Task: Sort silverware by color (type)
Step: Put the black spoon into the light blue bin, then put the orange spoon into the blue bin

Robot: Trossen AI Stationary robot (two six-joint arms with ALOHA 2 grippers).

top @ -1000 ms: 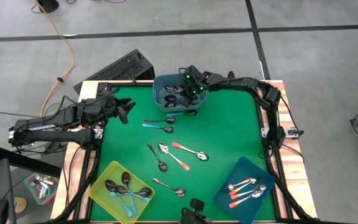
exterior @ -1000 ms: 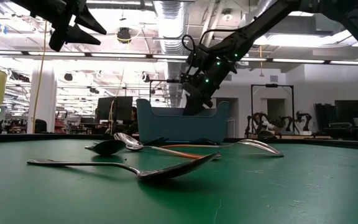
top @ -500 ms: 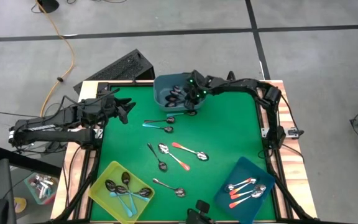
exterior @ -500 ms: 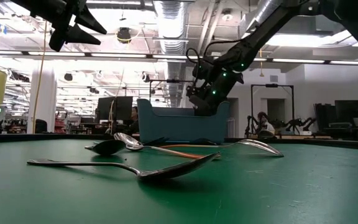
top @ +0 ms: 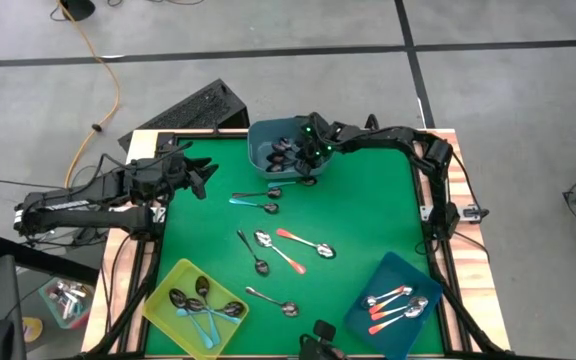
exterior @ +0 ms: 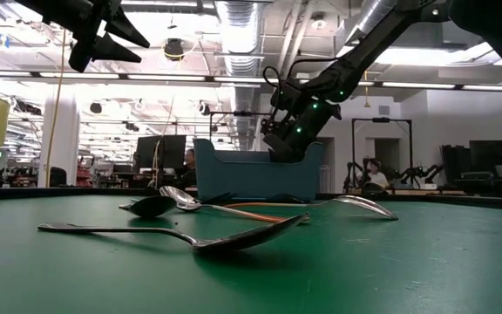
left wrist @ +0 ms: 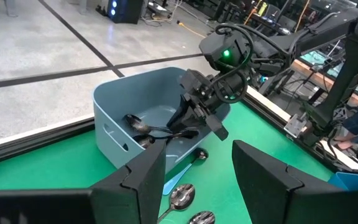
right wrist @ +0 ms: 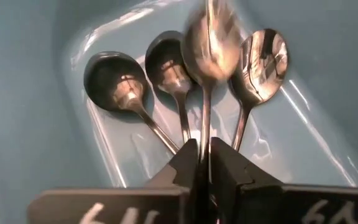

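Note:
My right gripper (right wrist: 204, 155) reaches down into the grey-blue bin (top: 261, 140) at the table's far edge, with a plain metal spoon (right wrist: 207, 43) between its fingers. Three more dark metal spoons (right wrist: 114, 78) lie on the bin's floor under it. Loose spoons with teal (top: 253, 203), orange-red (top: 304, 243) and dark handles lie on the green mat. My left gripper (top: 206, 178) hangs open above the table's left side, touching nothing. My right gripper pinches the plain metal spoon's thin handle (right wrist: 204, 138) between its two fingers. The fingers slant down into the bin from the table's right side and lie along the handle. The spoon's bowl (right wrist: 211, 37) points away from them over the other spoons and is blurred.
A yellow bin (top: 164, 290) with teal-handled and dark spoons stands at the near left. A dark blue bin (top: 400, 268) with orange-red-handled spoons stands at the near right. A black box (top: 200, 108) lies beyond the far left corner.
My right gripper has sunk deeper into the grey-blue bin and then kept still. My left arm has not moved.

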